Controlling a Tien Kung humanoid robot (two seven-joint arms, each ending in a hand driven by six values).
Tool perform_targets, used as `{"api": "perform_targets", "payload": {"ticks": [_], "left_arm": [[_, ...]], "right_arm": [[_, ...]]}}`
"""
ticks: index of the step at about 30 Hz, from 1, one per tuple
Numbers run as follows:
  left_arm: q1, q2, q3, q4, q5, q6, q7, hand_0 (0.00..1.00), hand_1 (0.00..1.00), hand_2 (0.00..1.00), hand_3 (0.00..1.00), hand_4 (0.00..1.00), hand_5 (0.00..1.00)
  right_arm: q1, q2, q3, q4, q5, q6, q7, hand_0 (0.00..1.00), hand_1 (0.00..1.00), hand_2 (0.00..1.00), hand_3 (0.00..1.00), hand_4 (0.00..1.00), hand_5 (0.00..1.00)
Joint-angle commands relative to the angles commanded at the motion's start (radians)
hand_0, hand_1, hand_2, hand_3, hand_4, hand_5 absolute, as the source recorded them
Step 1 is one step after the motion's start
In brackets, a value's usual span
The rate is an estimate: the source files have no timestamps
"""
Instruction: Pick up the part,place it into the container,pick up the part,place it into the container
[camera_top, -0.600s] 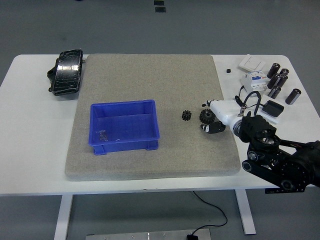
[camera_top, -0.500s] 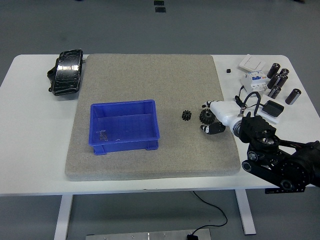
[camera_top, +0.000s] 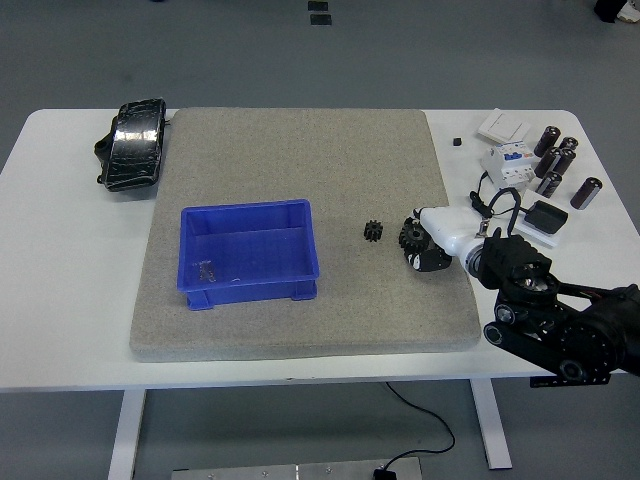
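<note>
The right hand (camera_top: 425, 240) reaches in over the grey mat's (camera_top: 300, 150) right edge, its fingers closed around the larger black gear (camera_top: 409, 236), which sits on the mat. A smaller gear (camera_top: 374, 232) lies just left of it, apart from the hand. The blue container (camera_top: 249, 252) stands well left of both gears (a few small parts lie inside). Black cylinders (camera_top: 560, 165) stand on the bench (camera_top: 60, 300), right of the mat.

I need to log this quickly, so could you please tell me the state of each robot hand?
Left robot hand: not in view.
Right robot hand: closing around the larger black gear; a firm grasp cannot be told.
</note>
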Motion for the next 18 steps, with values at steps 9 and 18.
{"api": "perform_targets", "payload": {"ticks": [9, 18], "left_arm": [[0.001, 0.001, 0.002, -0.001, -0.004, 0.001, -0.002, 0.68, 0.663, 0.597, 0.568, 0.582, 0.377], [0.006, -0.001, 0.006, -0.001, -0.01, 0.004, -0.002, 0.68, 0.663, 0.597, 0.568, 0.583, 0.378]], "right_arm": [[-0.004, -0.002, -0.005, -0.005, -0.003, -0.017, 0.006, 0.302, 0.47, 0.552, 0.68, 0.366, 0.044], [-0.05, -0.026, 0.129, 0.136, -0.033, -0.091, 0.006, 0.298, 0.475, 0.551, 0.683, 0.378, 0.026]]}}
